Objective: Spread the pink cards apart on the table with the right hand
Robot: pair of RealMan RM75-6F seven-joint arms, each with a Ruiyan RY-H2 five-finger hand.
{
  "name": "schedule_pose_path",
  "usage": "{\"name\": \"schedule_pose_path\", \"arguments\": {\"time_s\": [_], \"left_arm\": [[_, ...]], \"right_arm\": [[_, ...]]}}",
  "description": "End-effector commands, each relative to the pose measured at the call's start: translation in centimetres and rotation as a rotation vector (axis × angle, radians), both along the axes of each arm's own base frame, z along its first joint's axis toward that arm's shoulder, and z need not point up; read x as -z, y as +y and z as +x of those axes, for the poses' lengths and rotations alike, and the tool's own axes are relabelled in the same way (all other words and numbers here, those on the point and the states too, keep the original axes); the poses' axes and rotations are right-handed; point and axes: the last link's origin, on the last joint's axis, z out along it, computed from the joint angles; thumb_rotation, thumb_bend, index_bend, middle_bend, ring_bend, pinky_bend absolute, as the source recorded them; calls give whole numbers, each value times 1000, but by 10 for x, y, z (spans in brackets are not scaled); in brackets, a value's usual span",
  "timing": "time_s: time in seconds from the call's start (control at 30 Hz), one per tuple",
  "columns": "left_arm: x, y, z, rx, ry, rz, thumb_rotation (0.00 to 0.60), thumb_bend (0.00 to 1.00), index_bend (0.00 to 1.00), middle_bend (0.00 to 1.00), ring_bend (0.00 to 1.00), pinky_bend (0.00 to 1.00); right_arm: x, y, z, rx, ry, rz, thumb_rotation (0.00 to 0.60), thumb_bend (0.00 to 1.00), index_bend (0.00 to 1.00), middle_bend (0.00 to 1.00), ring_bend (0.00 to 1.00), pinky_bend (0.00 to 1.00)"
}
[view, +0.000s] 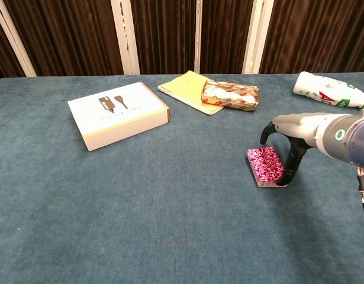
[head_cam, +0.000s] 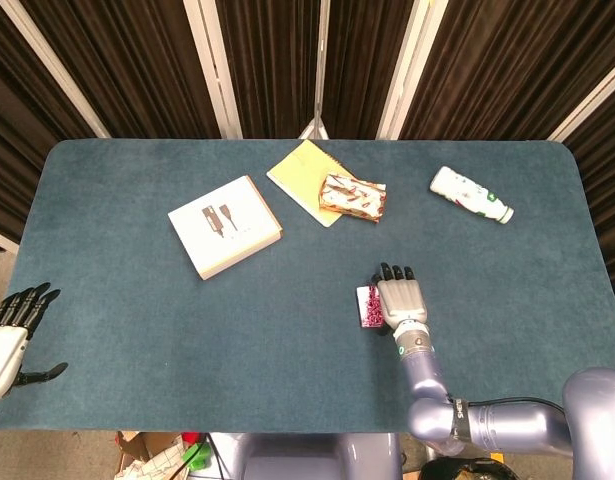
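Observation:
The pink cards [head_cam: 367, 306] lie as one squared stack [view: 266, 166] on the blue table, right of centre. My right hand [head_cam: 399, 297] arches over the stack's right side, fingers pointing down [view: 291, 136]. The thumb tip touches the stack's near right edge, while the fingers hang free above its far side. Nothing is held in it. At the table's near left corner, my left hand [head_cam: 9, 335] hovers off the edge with fingers spread and empty.
A white box [head_cam: 224, 226] lies left of centre. A yellow notepad [head_cam: 302, 175] with a red-patterned snack packet [head_cam: 352, 196] on its corner lies at the back. A white bottle [head_cam: 471, 194] lies on its side at the back right.

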Motion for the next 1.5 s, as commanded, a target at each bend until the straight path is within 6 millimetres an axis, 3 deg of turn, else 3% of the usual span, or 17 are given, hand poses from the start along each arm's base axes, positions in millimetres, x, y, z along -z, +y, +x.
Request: {"name": "schedule_pose_path", "arguments": {"time_s": [0.03, 0.4, 0.9, 1.23, 1.5], "left_arm": [[0, 0, 0, 0, -3, 0, 600, 0, 0, 0, 0, 0], [0, 0, -1, -3, -7, -4, 600, 0, 0, 0, 0, 0], [0, 1, -1, -7, -7, -5, 600, 0, 0, 0, 0, 0], [0, 1, -1, -8, -7, -3, 600, 0, 0, 0, 0, 0], [1, 0, 0, -6, -4, -5, 600, 0, 0, 0, 0, 0]], "right_arm": [[3, 0, -1, 7, 0, -8, 600, 75, 219, 30, 0, 0], [11, 0, -4, 20, -5, -10, 600, 80, 267, 31, 0, 0], [11, -2, -9, 13, -45, -24, 600, 329, 510, 102, 0, 0], [-4, -5, -9, -10, -53, -51, 600, 345, 524, 107, 0, 0], [-26, -15, -40, 55, -10, -93, 600, 344, 528, 107, 0, 0]]}}
